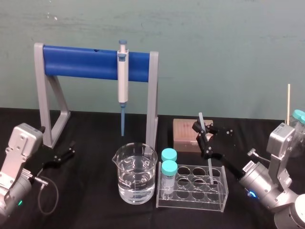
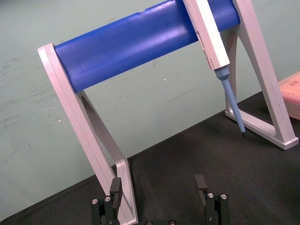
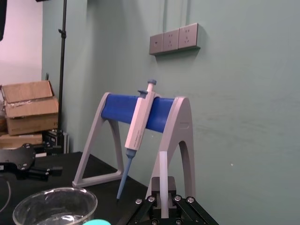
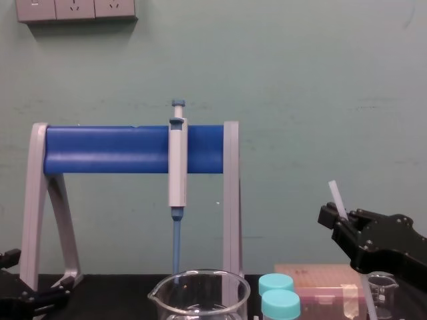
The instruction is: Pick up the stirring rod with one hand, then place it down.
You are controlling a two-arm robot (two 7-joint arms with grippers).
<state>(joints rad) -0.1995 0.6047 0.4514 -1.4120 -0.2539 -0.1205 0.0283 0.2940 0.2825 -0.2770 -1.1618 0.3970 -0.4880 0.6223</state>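
We judge the stirring rod to be light, stiff and smooth, and brittle if it is glass. It calls for a gentle pinch across the shaft in its upper part, kept close to upright so it neither swings nor slides through the fingers. It stands slightly tilted at the right end of the clear tube rack, its lower end down in one of the wells; we cannot tell whether it touches the bottom. The right gripper is just above the rack, its fingers closed on the shaft, a short length of rod standing proud above them. Its arm reaches in from the rack's right. The left gripper sits well to the rack's left, fingers apart and holding nothing.
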